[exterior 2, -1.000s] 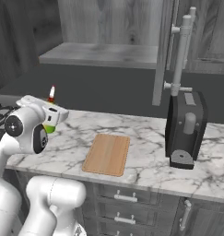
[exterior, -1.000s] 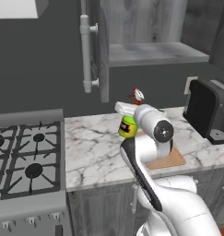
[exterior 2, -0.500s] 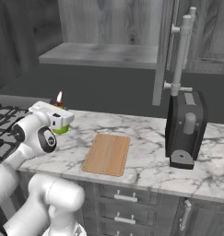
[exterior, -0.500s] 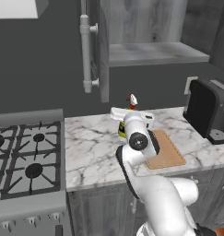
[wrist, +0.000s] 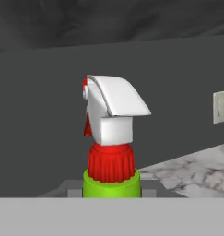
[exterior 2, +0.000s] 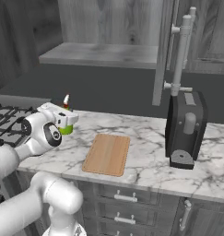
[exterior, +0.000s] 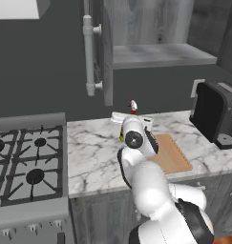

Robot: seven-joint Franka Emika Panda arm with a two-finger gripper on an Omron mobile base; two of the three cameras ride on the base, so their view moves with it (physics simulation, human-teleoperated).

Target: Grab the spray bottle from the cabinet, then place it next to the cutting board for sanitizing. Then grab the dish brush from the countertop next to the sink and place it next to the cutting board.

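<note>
A white robot arm holds its gripper [exterior 2: 63,123] above the white marble countertop [exterior 2: 145,161], its fingers pinching the green spray bottle [exterior 2: 66,129], which stands upright with its red-and-white trigger top [wrist: 111,124] rising above the hand. The bottle hangs over the counter just left of the tan cutting board [exterior 2: 107,153], apart from it, with bare marble below. The board lies flat near the counter's front edge. To its right, across a strip of open marble, stands a dark coffee machine. To the left, the counter ends at a gas stove [exterior: 26,166]. Overhead, the grey cabinet [exterior: 155,52] has its door [exterior: 107,47] swung open, the long bar handle [exterior: 90,52] jutting forward above the counter, its shelf bare.
</note>
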